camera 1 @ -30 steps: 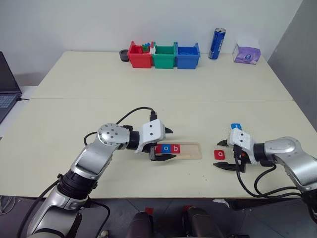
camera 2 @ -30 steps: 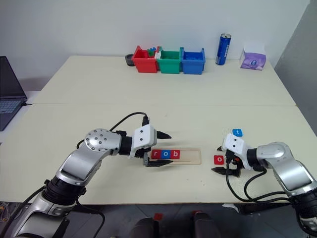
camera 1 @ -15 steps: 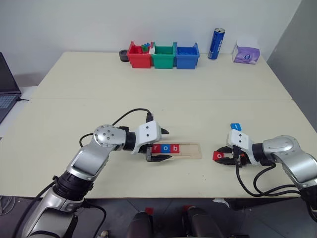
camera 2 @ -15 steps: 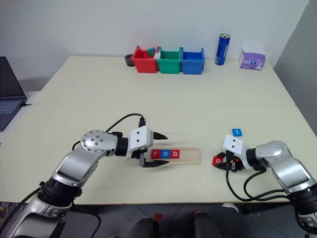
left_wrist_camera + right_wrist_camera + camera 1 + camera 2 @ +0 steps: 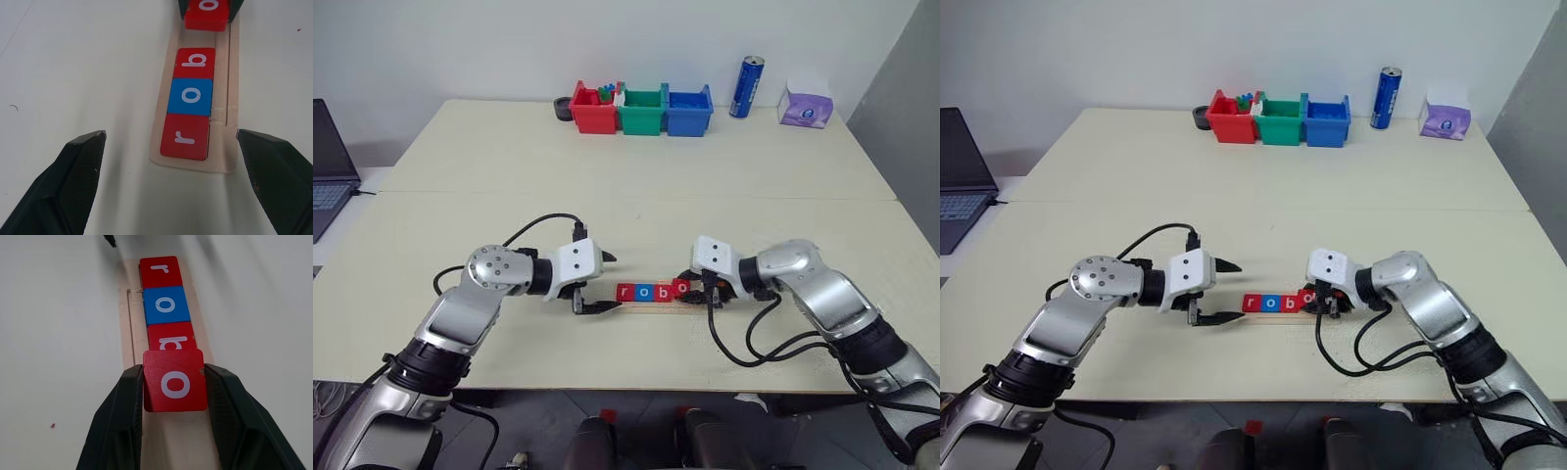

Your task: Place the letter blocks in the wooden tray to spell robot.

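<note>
Right wrist view: right claw (image 5: 174, 382) clamped on red o (image 5: 174, 380), over the tray (image 5: 128, 340) beyond b (image 5: 170, 339). Left claw (image 5: 594, 285), spread apart, sits at the tray's nine o'clock.

A pale cream surface (image 5: 509, 166) made of two tops, with a seam running across between them, carries everything. Near its front edge lies the wooden tray (image 5: 230, 147), a narrow strip flat on the surface. Along the far edge stand a red bin (image 5: 591, 109), a green bin (image 5: 641, 110) and a blue bin (image 5: 689, 110), touching side by side, with a small dark round dish (image 5: 562, 108) just beside the red one. Further right stand an upright blue can (image 5: 745, 86) and a purple tissue pack (image 5: 805, 108).
</note>
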